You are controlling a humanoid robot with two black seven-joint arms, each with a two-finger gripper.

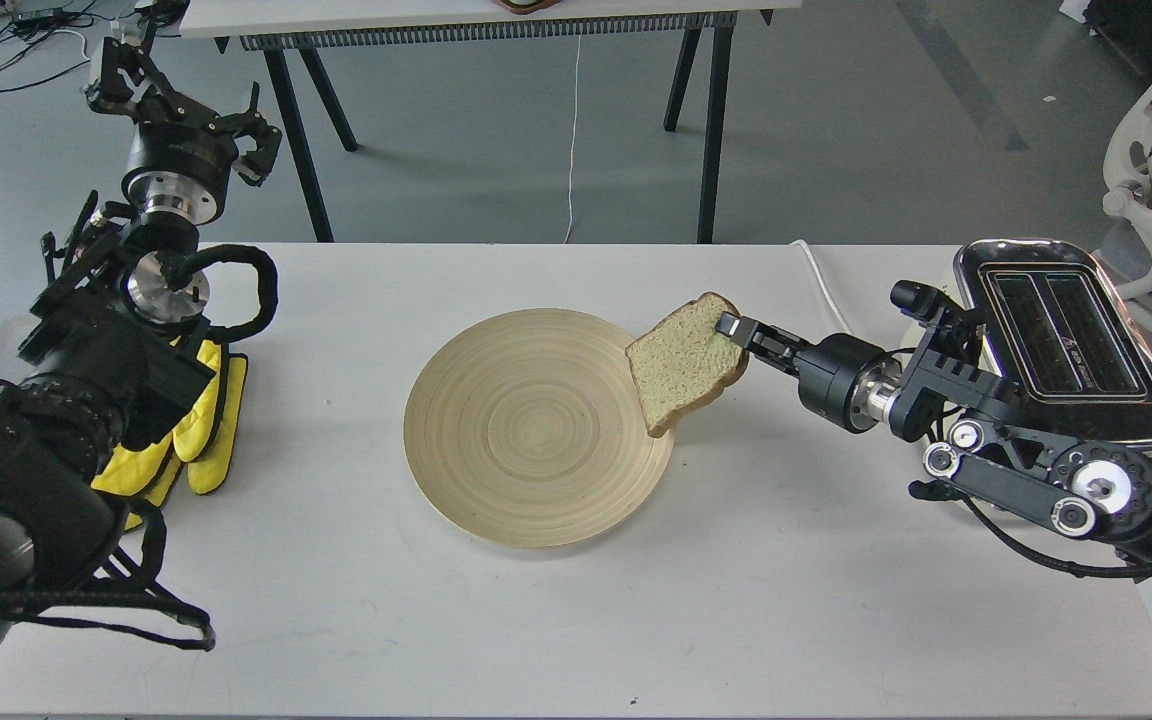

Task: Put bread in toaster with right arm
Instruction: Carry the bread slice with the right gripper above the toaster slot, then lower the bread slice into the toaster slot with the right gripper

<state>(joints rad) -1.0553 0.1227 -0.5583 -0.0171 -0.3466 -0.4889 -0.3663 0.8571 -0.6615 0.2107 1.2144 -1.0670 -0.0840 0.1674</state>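
The right gripper [733,327] has its fingers clamped on the top crust edge of the bread slice [686,362], which hangs tilted over the right rim of the wooden plate [526,430] (lower corner near the rim, can't tell if touching). The toaster [1066,335] sits behind the claw, back along the arm. The left gripper [191,105] is raised off to the far side above the yellow mitts [201,430], fingers spread apart.

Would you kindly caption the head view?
Right gripper holds the bread above the plate's edge, toaster behind.

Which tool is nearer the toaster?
Right. The right tool, gripping the bread, sits just left of the toaster; the left tool is raised across the table.
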